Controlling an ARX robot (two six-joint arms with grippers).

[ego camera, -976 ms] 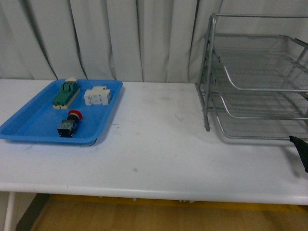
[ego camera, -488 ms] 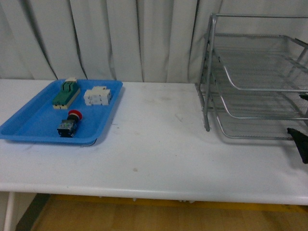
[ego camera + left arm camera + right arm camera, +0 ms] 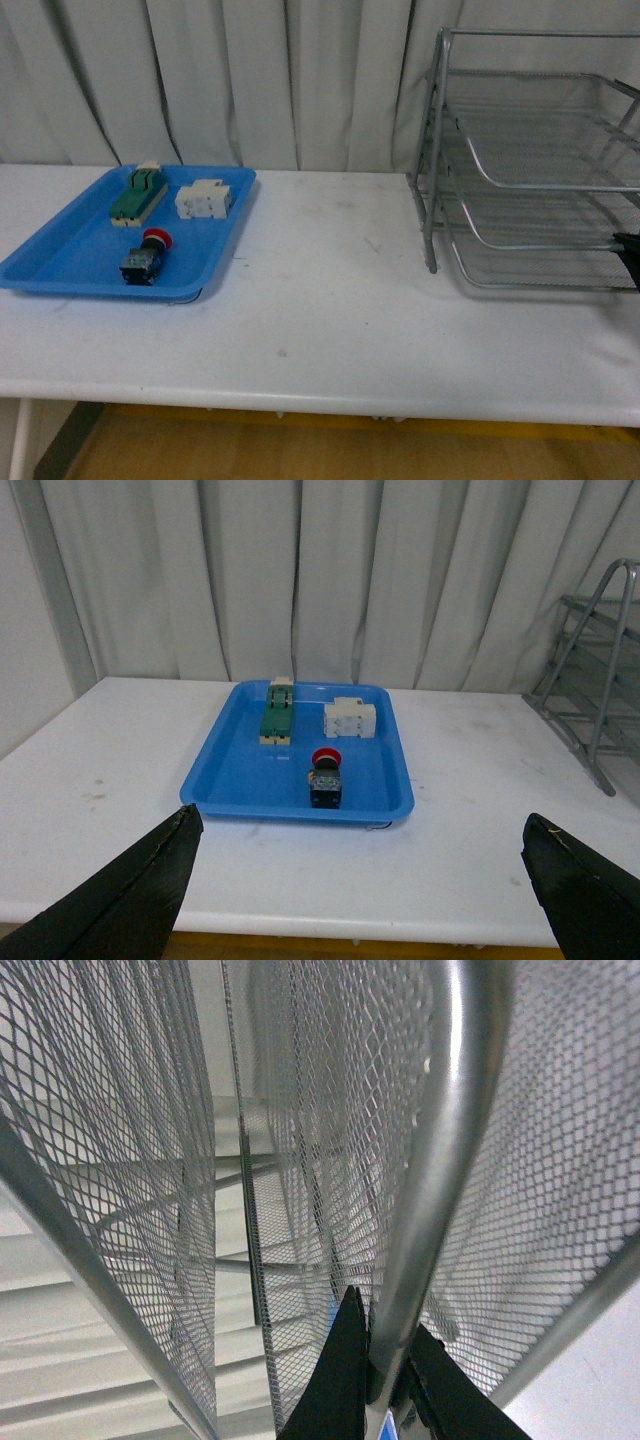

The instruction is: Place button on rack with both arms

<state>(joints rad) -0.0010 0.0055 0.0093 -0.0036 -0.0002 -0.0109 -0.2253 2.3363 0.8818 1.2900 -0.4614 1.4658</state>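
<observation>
The button [image 3: 143, 257] with its red cap lies in the blue tray [image 3: 60, 262] at the left of the table; the left wrist view shows the button [image 3: 325, 776] too, well ahead of my open left gripper [image 3: 365, 900], whose fingers stand wide apart over the table's near edge. The silver wire-mesh rack [image 3: 530, 160] stands at the right. My right gripper [image 3: 385, 1380] is shut on a tube of the rack's frame [image 3: 440, 1160]. In the front view only a black tip of the right gripper [image 3: 630, 258] shows by the rack's lower tier.
A green-and-cream block [image 3: 137, 195] and a white block [image 3: 203, 199] sit at the back of the blue tray. The white table [image 3: 330, 320] runs between tray and rack. Grey curtains hang behind. The rack's edge [image 3: 595, 680] shows at the right of the left wrist view.
The right gripper's black tip has risen from beside the table surface up to the rack's lower tier. Button, tray and rack have stayed in place.
</observation>
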